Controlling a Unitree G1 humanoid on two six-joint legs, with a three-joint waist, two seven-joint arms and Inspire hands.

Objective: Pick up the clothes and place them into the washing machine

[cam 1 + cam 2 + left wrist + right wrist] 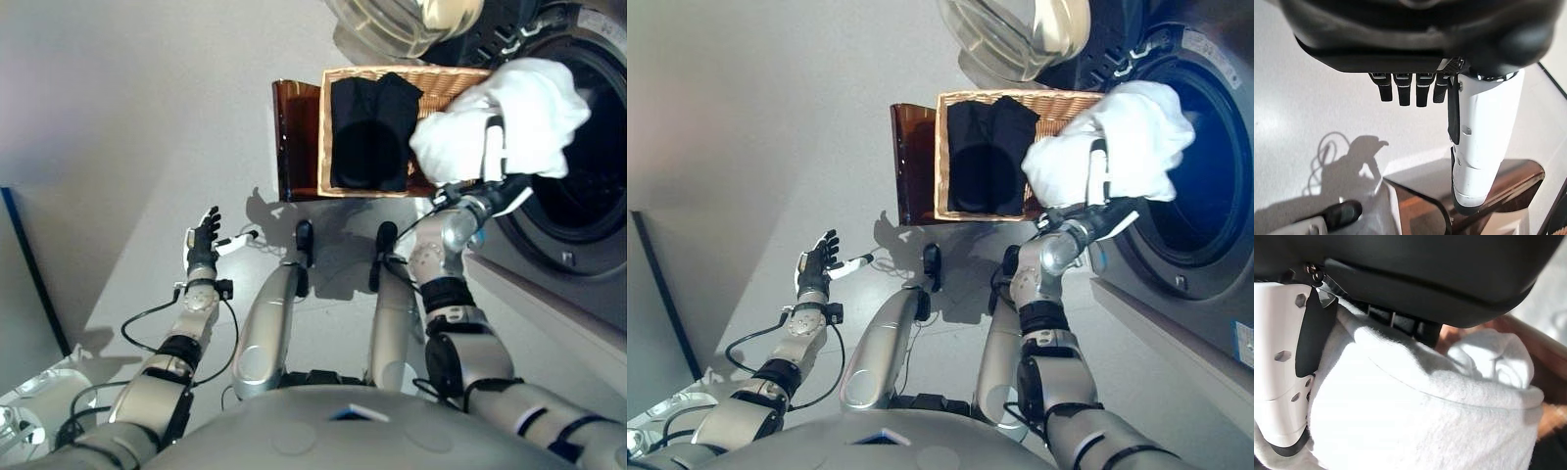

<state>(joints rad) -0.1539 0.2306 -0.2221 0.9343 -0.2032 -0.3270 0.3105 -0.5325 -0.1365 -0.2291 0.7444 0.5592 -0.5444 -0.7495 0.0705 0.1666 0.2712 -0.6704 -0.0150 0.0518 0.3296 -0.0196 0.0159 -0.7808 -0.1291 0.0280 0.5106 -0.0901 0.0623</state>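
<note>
My right hand (495, 188) is shut on a bunched white cloth (509, 117), held up between the wicker basket (446, 80) and the washing machine's dark round opening (598, 166). In the right wrist view the white cloth (1415, 416) fills the space under the thumb (1283, 362) and fingers. A black garment (370, 132) lies in the basket. My left hand (203, 241) hangs open and empty over the floor at the lower left; its fingers (1405, 90) are straight in the left wrist view.
A brown translucent stand (294, 137) holds the basket. The washer's glass door (407, 22) is swung open above the basket. The washer's grey front (549, 264) runs along the right side. Grey floor (147, 117) lies to the left.
</note>
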